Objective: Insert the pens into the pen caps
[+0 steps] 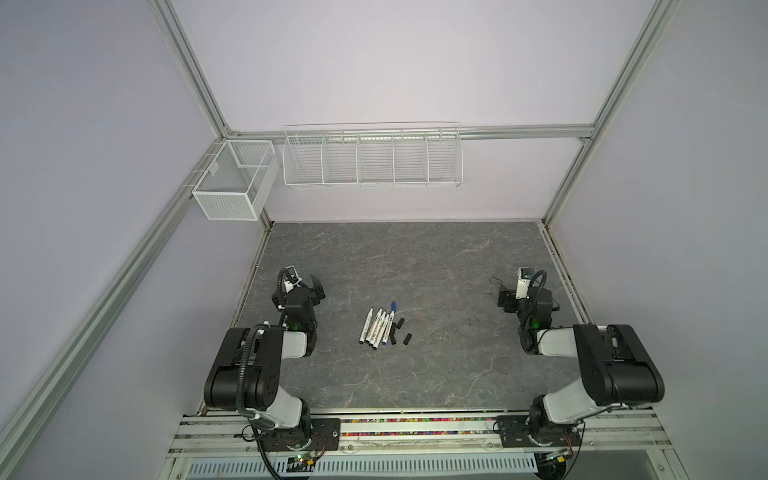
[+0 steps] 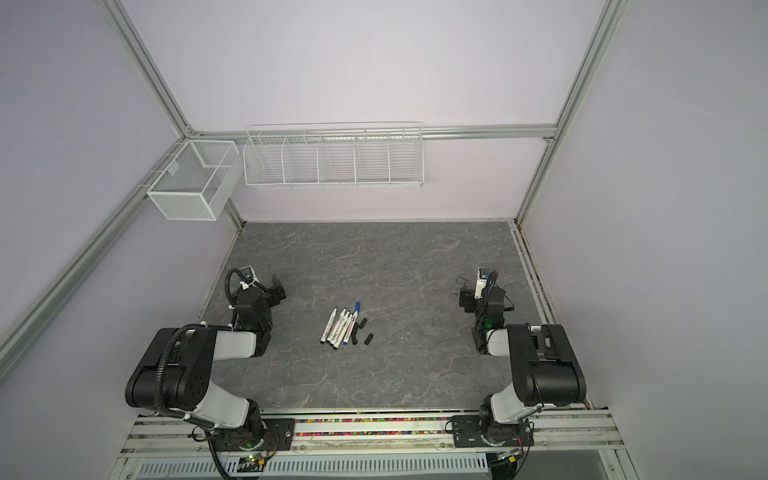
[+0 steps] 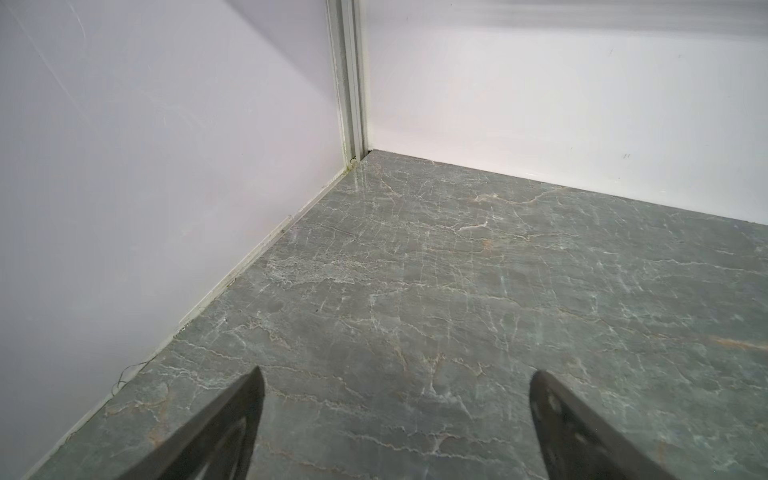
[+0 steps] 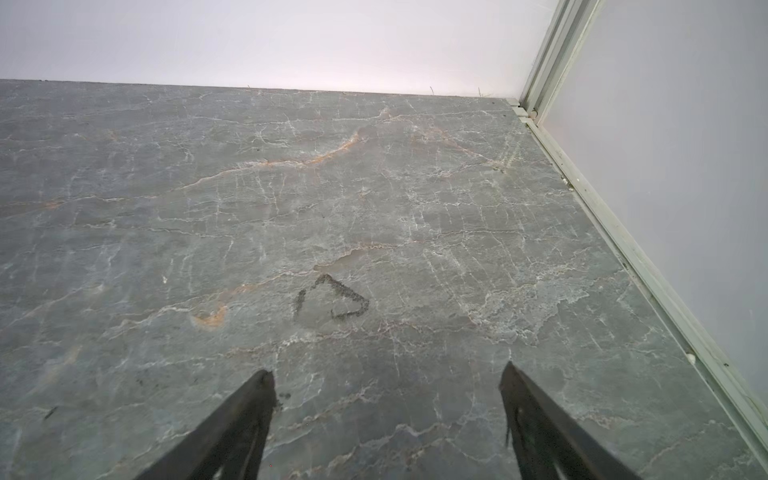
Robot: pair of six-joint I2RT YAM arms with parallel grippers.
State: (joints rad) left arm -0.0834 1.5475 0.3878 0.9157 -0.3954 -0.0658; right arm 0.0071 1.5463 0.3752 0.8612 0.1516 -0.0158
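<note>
Both jaws are gaping wide, empty. I'm aiming for the outermost pen [image 1: 366, 326] mid-barrel, a loose cap [image 1: 407, 339] squarely.

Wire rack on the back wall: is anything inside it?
Nothing shows inside the rack: in both top views all five compartments show only wall through the wires. Anything small lying flat behind the front wires could be hidden.

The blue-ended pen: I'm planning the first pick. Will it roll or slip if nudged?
Probably rolls: the blue-ended pen looks like a slim round barrel lying flat on the smooth table. Likely stiff and light, being thin. The other pens beside it may block rolling one way.
</note>
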